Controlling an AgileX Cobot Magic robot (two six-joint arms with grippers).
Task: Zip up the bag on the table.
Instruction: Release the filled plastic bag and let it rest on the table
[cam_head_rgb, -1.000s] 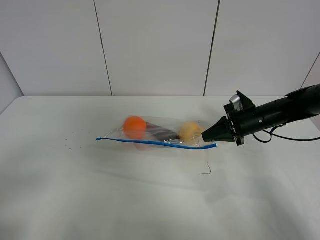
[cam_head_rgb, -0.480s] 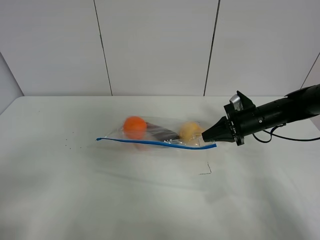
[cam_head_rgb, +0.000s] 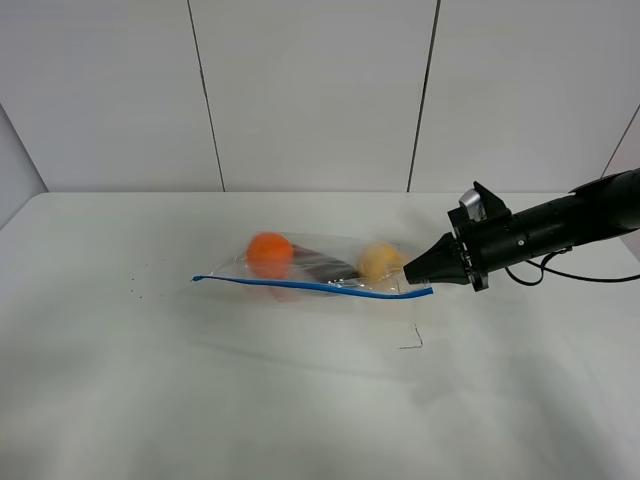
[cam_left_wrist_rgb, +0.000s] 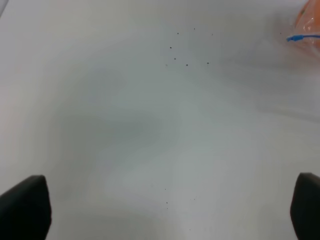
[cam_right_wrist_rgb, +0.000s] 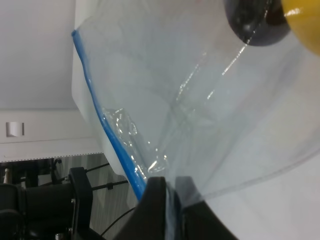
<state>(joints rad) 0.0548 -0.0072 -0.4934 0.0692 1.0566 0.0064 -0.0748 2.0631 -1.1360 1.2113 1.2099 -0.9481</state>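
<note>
The clear bag (cam_head_rgb: 310, 272) lies on the white table (cam_head_rgb: 300, 400), its blue zipper strip (cam_head_rgb: 310, 286) along the near edge. Orange (cam_head_rgb: 269, 252), dark purple (cam_head_rgb: 322, 266) and yellow (cam_head_rgb: 379, 261) fruit show through it. My right gripper (cam_head_rgb: 418, 272) is shut on the bag's right end at the zipper. The right wrist view shows its fingers (cam_right_wrist_rgb: 155, 205) pinching the plastic (cam_right_wrist_rgb: 200, 100) beside the blue strip (cam_right_wrist_rgb: 100, 120). My left gripper (cam_left_wrist_rgb: 165, 220) is open over bare table, far from the bag, whose zipper tip (cam_left_wrist_rgb: 302, 36) shows at the frame's edge. The left arm is out of the exterior view.
A small thin bent mark (cam_head_rgb: 412, 340) lies on the table in front of the bag's right end. Several dark specks (cam_head_rgb: 140, 285) dot the table left of the bag. The right arm's cable (cam_head_rgb: 590, 278) trails at the right. A panelled wall stands behind.
</note>
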